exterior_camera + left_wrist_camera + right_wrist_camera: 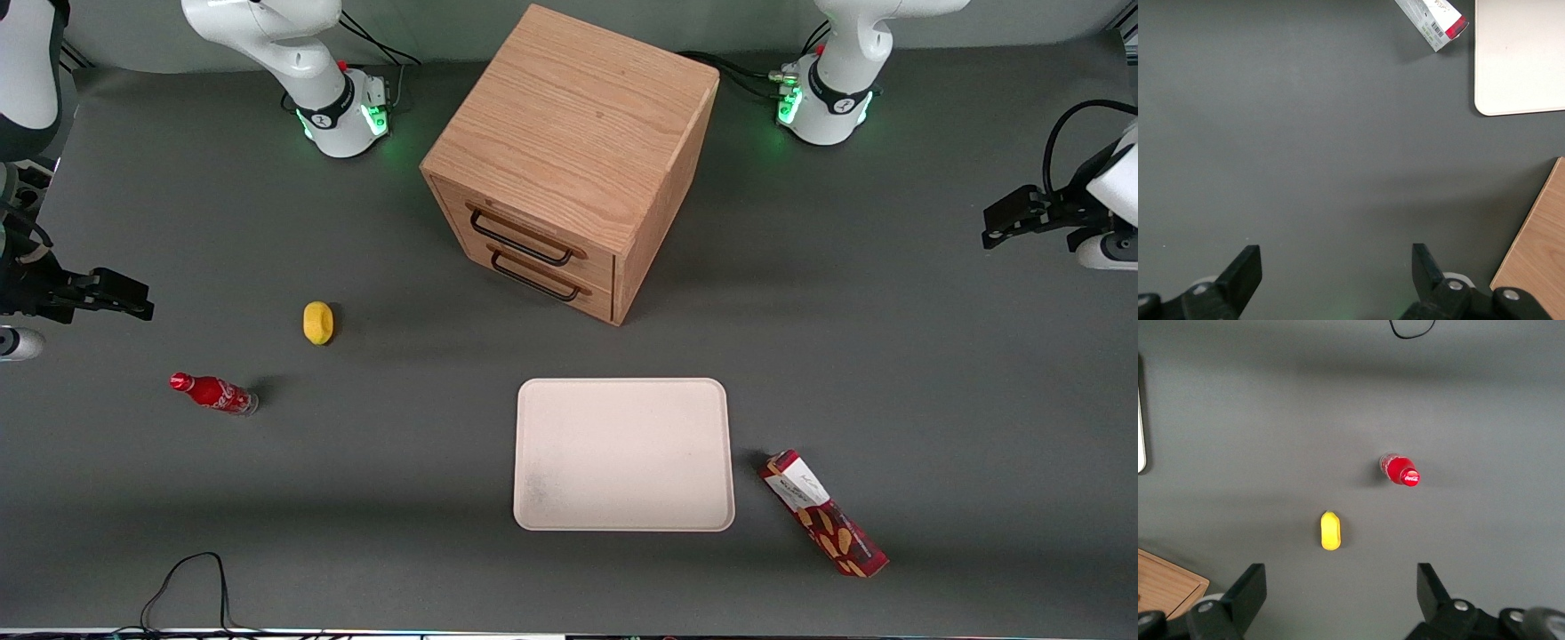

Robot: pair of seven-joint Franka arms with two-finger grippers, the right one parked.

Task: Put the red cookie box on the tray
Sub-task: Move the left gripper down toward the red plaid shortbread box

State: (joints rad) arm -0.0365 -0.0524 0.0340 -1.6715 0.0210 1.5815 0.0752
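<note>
Nothing is grasped yet: the end effector hangs wide open and empty above bare tabletop. The red cookie box lies flat just beside the tray, at its 4 o'clock. The next move calls for reaching down over the box and gripping across its narrow width.
</note>
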